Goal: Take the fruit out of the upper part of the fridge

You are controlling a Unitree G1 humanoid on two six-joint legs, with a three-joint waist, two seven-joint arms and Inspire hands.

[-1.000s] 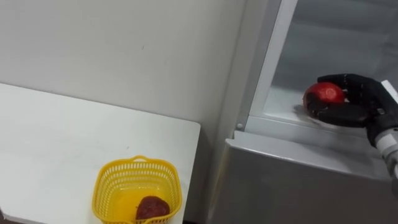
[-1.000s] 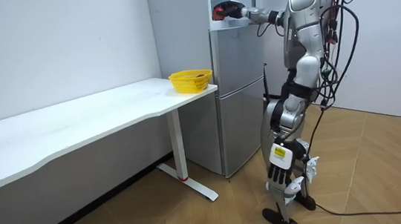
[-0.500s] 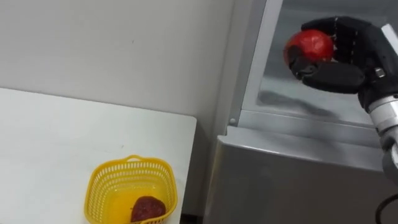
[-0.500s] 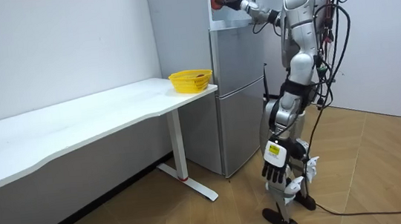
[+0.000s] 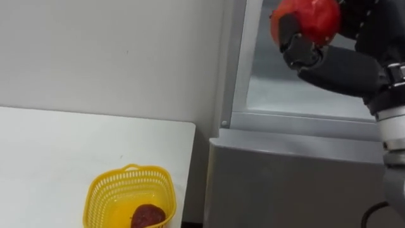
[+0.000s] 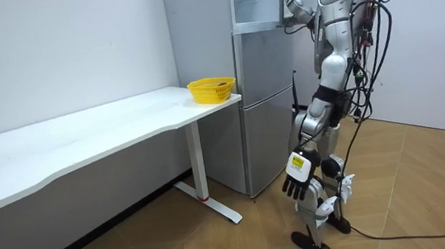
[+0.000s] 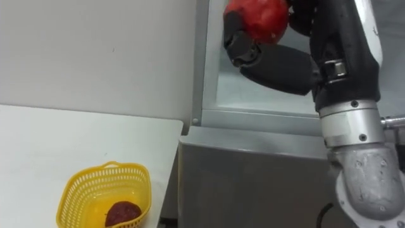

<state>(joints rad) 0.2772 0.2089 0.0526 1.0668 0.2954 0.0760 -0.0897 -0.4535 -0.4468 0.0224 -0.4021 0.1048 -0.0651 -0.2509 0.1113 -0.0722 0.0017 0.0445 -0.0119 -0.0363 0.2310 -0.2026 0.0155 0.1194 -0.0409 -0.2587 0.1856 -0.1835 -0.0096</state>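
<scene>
- Right hand: fingers wrapped around the red fruit, upper right of frame, before the open upper fridge compartment.
- Left hand: hangs low, fingers loose.
- Step in hand: carry-out, probably. The next move likely needs a swing down-left to the yellow basket.

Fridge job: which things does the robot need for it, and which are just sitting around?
For the job:
- red fruit, gripped by the right hand, held high at the open upper fridge
- basket, likely where it goes

Just sitting around:
- table
- dark fruit already in the basket
- left hand, hanging by the leg
</scene>
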